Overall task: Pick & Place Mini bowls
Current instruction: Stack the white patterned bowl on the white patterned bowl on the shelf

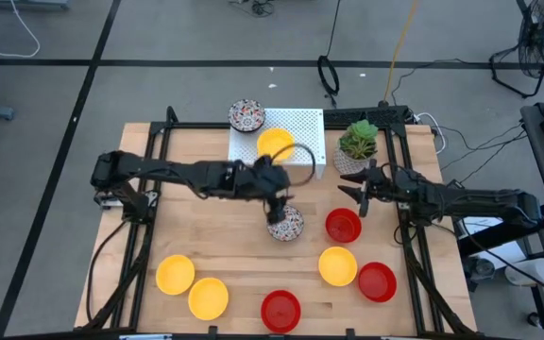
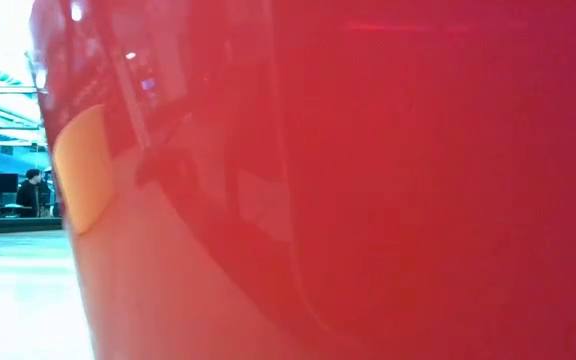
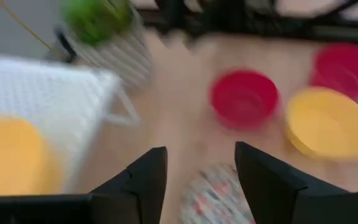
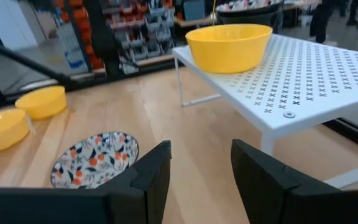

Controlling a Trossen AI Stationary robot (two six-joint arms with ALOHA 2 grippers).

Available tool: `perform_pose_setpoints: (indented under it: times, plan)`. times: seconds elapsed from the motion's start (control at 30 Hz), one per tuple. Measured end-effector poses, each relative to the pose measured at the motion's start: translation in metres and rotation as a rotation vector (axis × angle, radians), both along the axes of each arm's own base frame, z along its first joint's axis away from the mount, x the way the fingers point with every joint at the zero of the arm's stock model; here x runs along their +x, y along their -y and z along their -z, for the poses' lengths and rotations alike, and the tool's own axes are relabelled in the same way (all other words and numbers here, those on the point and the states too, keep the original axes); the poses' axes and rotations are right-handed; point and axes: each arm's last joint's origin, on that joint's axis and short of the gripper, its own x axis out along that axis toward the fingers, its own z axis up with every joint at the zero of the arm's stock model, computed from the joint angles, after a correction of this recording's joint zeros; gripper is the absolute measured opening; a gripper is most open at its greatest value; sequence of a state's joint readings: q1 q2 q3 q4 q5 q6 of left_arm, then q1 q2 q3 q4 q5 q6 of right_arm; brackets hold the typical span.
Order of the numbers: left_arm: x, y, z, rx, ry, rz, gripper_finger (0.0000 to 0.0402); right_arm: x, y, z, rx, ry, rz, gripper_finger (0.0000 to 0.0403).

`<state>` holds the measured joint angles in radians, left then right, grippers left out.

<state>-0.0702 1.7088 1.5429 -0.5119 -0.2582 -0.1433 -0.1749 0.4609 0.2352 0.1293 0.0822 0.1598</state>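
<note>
The white perforated rack (image 1: 291, 132) is carrying a yellow bowl (image 1: 275, 144) and a patterned one (image 1: 246, 115) at its far corner. Just in front of the rack, on the table (image 1: 225, 250), the patterned bowl (image 1: 286, 224) is lying directly below the left gripper (image 1: 279, 210), whose jaws are standing spread over it. The right gripper (image 1: 364, 196), also spread, is waiting beside the rack by the plant (image 1: 358, 140). A red bowl (image 2: 368, 180) is blocking the low view almost entirely. The left wrist view is blurring, so contact cannot be judged.
</note>
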Motion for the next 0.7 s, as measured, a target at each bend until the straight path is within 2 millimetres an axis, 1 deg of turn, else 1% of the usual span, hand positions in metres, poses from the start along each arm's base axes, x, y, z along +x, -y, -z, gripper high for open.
perform_pose_setpoints:
  times: [0.07,0.17,0.37,0.5,0.6,0.7]
  plan:
    - [-0.003,0.011,0.004,-0.042,-0.035,0.002,0.0189,0.0,0.0,-0.007,0.005,-0.027,-0.001,0.0155]
    - [-0.007,0.028,0.007,-0.108,-0.064,0.004,0.019,0.0,0.0,-0.013,0.019,-0.058,-0.003,0.0155]
    - [-0.014,0.057,0.008,-0.208,-0.072,-0.01,0.0191,-0.002,-0.001,-0.008,0.035,-0.122,-0.006,0.0155]
    - [-0.016,0.068,0.009,-0.244,-0.069,-0.016,0.0191,-0.002,-0.002,-0.006,0.062,-0.139,-0.051,0.0155]
    - [-0.018,0.072,0.009,-0.272,-0.069,-0.031,0.0191,-0.001,-0.004,-0.008,0.103,-0.111,-0.111,0.0155]
    - [-0.019,0.076,0.009,-0.3,-0.071,-0.049,0.0191,-0.001,-0.004,-0.009,0.11,-0.095,-0.125,0.0155]
